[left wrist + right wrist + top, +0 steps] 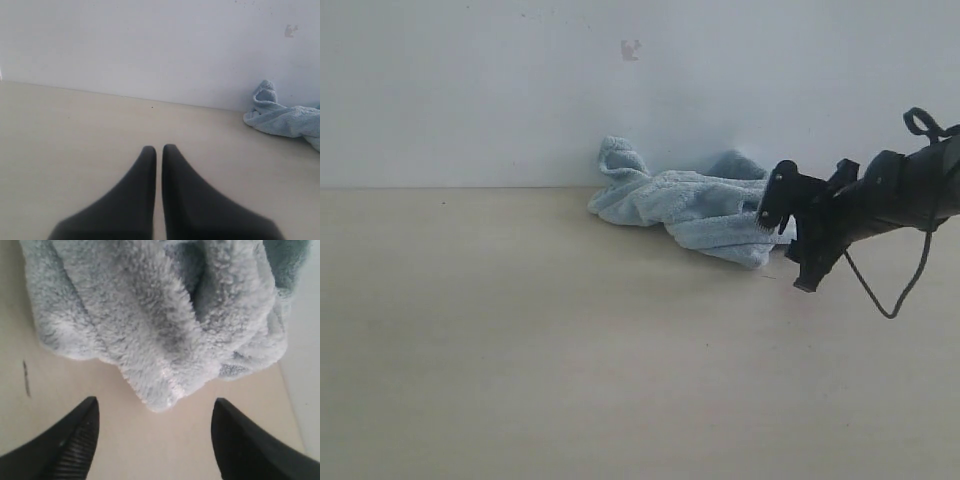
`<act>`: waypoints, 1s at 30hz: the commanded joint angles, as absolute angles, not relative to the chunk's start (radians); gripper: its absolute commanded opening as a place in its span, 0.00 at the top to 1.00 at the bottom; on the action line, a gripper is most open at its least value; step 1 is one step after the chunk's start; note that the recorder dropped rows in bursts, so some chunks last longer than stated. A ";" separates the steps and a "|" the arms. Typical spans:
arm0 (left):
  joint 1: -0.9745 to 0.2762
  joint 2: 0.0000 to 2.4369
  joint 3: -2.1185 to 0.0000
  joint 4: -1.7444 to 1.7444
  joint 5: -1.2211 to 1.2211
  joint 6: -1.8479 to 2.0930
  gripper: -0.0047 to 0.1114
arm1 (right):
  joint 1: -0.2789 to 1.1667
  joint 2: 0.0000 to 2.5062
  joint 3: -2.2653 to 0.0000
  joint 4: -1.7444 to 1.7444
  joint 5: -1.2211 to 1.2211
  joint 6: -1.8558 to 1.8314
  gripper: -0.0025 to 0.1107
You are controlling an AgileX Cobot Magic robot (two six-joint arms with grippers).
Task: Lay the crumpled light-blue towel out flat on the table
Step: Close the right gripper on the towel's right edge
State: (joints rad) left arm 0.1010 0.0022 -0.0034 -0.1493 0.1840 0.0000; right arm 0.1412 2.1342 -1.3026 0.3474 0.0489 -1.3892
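The light-blue towel (690, 208) lies crumpled in a heap on the beige table (520, 340), close to the back wall. My right gripper (782, 250) hovers just off the heap's right-hand end, partly open with nothing between its fingers. In the right wrist view a fluffy corner of the towel (160, 340) points into the gap of the right gripper (155, 407) without touching either fingertip. My left gripper (159, 149) is shut and empty, well above bare tabletop. From there the towel (285, 117) sits far off to the side. The left arm is out of the exterior view.
A white-grey wall (520, 90) rises straight behind the towel and bounds the table's far edge. A black cable (910, 285) loops down from the right arm. A small dark mark (26, 377) sits on the tabletop beside the towel.
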 commanded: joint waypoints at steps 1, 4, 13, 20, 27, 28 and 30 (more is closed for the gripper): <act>0.095 0.000 0.000 -0.150 0.179 0.009 0.92 | 0.152 2.169 -1.304 0.342 -0.015 -1.399 0.43; 0.095 0.000 0.000 -0.150 0.179 0.009 0.92 | 0.152 2.197 -1.308 0.342 -0.035 -1.405 0.43; 0.095 0.000 0.000 -0.150 0.179 0.009 0.92 | 0.152 2.207 -1.339 0.353 -0.134 -1.405 0.60; 0.095 0.000 0.000 -0.150 0.179 0.009 0.92 | 0.180 2.207 -1.339 0.353 -0.108 -1.393 0.90; 0.095 0.000 0.000 -0.150 0.179 0.009 0.92 | 0.208 2.156 -1.339 0.524 -0.105 -1.355 0.98; 0.095 0.000 0.000 -0.150 0.179 0.009 0.92 | 0.208 2.140 -1.339 0.555 -0.105 -1.355 0.98; 0.095 0.000 0.000 -0.150 0.179 0.009 0.92 | 0.208 2.096 -1.339 0.610 -0.081 -1.355 0.98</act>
